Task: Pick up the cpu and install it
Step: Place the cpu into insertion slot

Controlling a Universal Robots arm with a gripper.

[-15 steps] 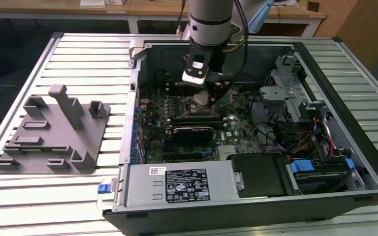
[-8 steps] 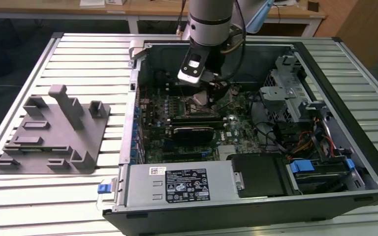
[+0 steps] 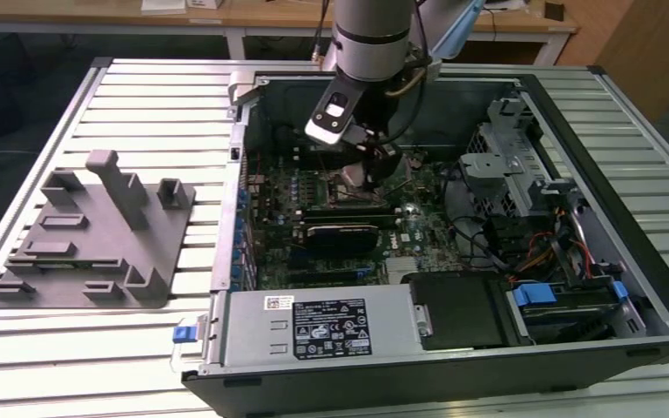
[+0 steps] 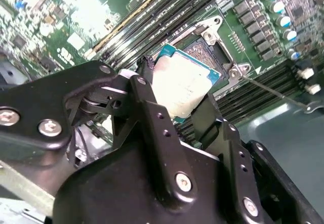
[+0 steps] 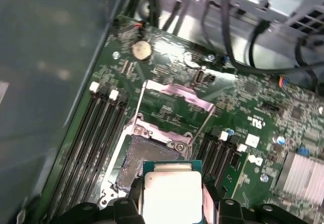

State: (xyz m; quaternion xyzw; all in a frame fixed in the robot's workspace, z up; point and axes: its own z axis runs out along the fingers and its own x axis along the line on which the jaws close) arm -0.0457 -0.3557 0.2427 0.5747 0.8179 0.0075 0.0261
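- I had the gripper [image 4: 174,90] clenched on the cpu [image 4: 190,77], fingers [image 5: 132,196] on two opposite edges.
- Cpu hung over the open socket [image 5: 147,150], unseated, mid-motherboard [image 5: 263,107] inside the case [image 3: 648,279].

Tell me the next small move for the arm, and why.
Probably a short shift to bring the cpu squarely over the open socket before lowering. In the first wrist view the fingers hold it offset from the socket's recess and apparently not yet seated, and the retention frame is swung open.
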